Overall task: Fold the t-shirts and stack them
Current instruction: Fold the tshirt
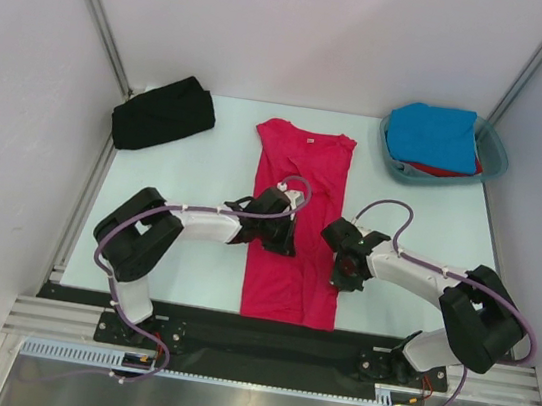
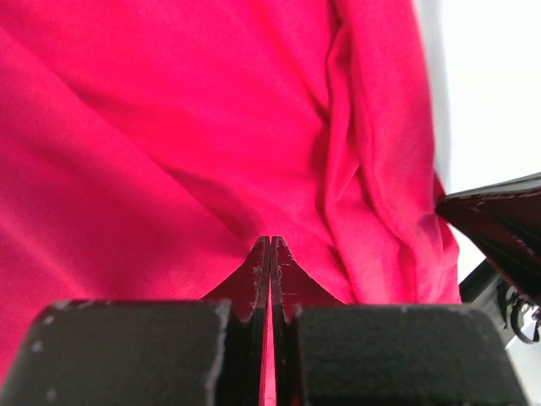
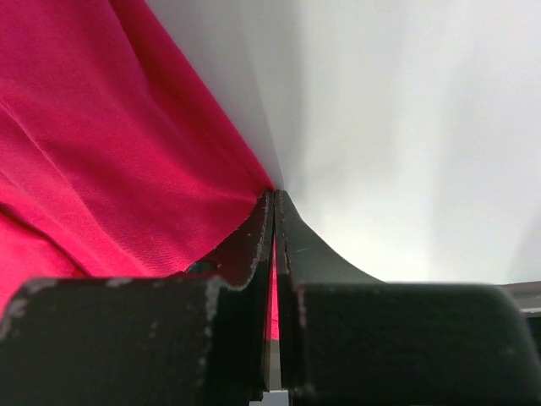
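L pincer (image 2: 270, 241): closed, empty, just above crimson-pink t-shirt (image 1: 307, 173) mid-frame.
R pincer (image 3: 274, 194): closed on its right edge.
Risk: thin pinch may slip, so fold skews, cloth bunches on bench (image 1: 204, 174).

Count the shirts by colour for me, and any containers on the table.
Crimson-pink shirt: 1
Black shirt: 1
Blue shirt: 1
Red shirt, under the blue one: 1
Teal tub: 1
Total: 5
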Robot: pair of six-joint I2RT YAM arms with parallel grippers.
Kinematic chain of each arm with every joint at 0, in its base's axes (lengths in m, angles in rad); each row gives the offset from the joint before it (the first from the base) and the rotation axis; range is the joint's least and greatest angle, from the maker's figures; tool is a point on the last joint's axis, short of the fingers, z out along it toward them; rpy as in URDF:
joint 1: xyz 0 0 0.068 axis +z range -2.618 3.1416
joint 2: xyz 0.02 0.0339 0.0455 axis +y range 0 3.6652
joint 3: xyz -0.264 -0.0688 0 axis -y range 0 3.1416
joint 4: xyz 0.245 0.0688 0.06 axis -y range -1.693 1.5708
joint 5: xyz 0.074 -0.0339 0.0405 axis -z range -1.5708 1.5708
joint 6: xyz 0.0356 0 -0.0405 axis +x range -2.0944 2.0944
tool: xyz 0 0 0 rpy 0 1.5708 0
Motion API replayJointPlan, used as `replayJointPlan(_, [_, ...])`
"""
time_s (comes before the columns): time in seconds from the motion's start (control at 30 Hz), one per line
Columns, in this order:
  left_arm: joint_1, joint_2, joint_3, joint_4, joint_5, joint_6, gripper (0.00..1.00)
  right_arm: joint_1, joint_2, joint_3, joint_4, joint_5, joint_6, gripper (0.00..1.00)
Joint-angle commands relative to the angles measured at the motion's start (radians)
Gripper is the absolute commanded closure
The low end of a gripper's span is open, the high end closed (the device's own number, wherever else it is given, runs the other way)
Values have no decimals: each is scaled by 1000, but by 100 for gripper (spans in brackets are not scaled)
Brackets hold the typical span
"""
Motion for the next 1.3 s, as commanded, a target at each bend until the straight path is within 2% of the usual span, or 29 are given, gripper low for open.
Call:
replayJointPlan(0.0, [7, -46, -13, 34, 35, 19, 98, -2, 50, -34, -18, 81, 3, 100])
replayJointPlan(0.13, [9, -24, 1, 84, 91, 13, 58, -2, 48, -28, -15, 74, -1, 100])
replayJointPlan(0.23, [6, -10, 16, 97, 111, 13, 47, -1, 48, -28, -15, 72, 0, 100])
replayJointPlan(0.3, [6, -6, 19, 107, 124, 14, 45, -1, 50, -26, -12, 72, -1, 100])
replayJointPlan(0.6, [-2, 26, 42, 146, 176, 0, 44, 2, 60, -28, -5, 68, -4, 100])
replayJointPlan(0.8, [-13, 56, 65, 149, 185, -7, 56, 4, 65, -28, -3, 63, -6, 100])
replayJointPlan(1.17, [-42, 94, 88, 166, 196, -23, 62, 4, 67, -28, -6, 68, -9, 100])
replayJointPlan(1.27, [-47, 99, 88, 169, 194, -27, 67, 4, 65, -29, -8, 68, -8, 100])
